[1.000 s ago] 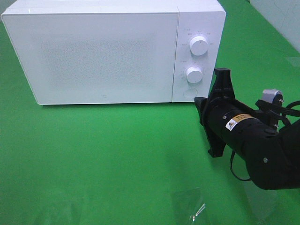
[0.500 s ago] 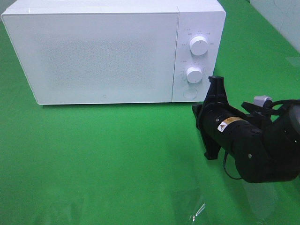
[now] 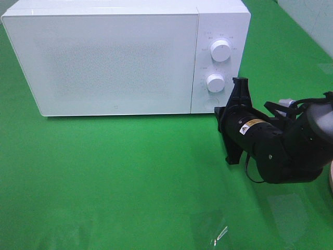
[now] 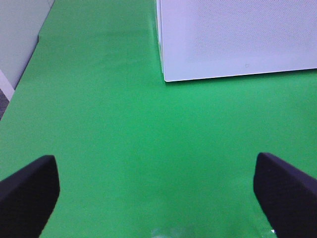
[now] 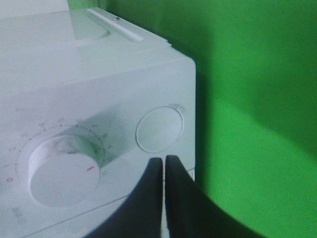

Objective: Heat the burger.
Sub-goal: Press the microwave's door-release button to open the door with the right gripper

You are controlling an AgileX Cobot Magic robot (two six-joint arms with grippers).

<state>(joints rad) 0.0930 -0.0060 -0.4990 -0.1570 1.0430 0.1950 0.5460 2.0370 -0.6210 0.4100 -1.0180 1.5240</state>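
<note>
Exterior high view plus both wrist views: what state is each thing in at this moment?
microwave door: closed
round button: right fingers' tips close beside it, contact unclear
lower knob: red mark visible, setting unreadable
right gripper: fingers shut together, holding nothing
left gripper: fingers open, holding nothing, above the green cloth

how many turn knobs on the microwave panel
2. The upper knob sits high on the microwave's right-hand panel; the lower knob is directly below it, above a flat round button. None look hidden.
</note>
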